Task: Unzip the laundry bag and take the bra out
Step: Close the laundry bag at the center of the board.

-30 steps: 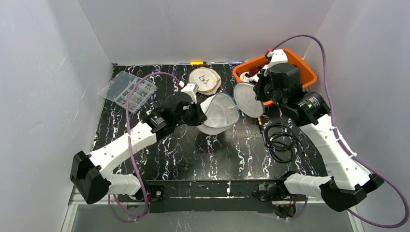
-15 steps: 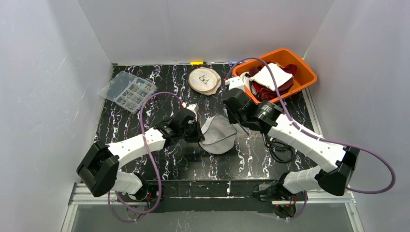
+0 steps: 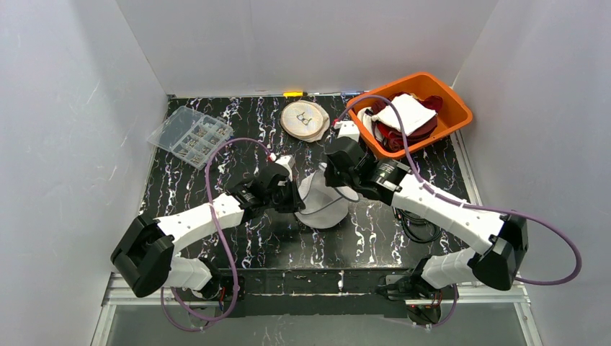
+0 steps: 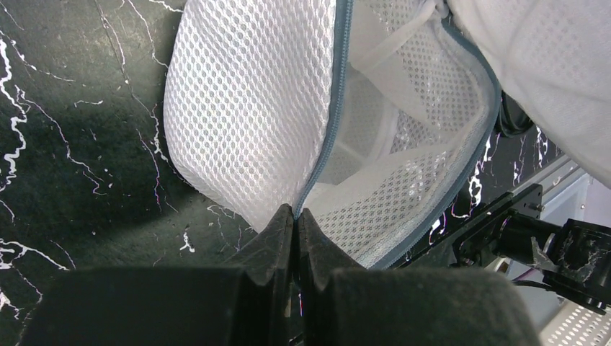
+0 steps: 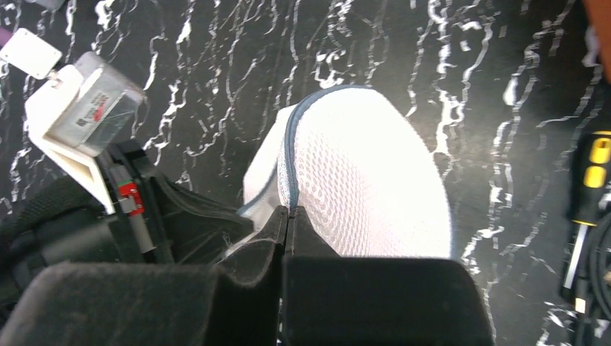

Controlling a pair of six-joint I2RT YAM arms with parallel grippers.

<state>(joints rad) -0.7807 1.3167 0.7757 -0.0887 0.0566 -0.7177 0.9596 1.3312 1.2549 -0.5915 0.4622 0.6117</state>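
Observation:
The white mesh laundry bag lies at the table's middle, a dome with a grey zipper edge. My left gripper is shut on the bag's zipper edge at its left side; in the left wrist view the bag gapes open along the grey zipper, with white patterned fabric inside. My right gripper is shut on the bag's zipper edge at its far side, as the right wrist view shows, below the mesh dome. I cannot tell the bra apart from the bag's lining.
An orange basket with white and red cloths stands at the back right. A clear compartment box is at the back left, a round beige disc at the back middle. Black cables and a yellow-handled screwdriver lie right of the bag.
My right arm swung from the orange basket over the bag, still shut on its zipper edge. The bag's round flap, open before, now lies folded over. The bag shifted slightly nearer.

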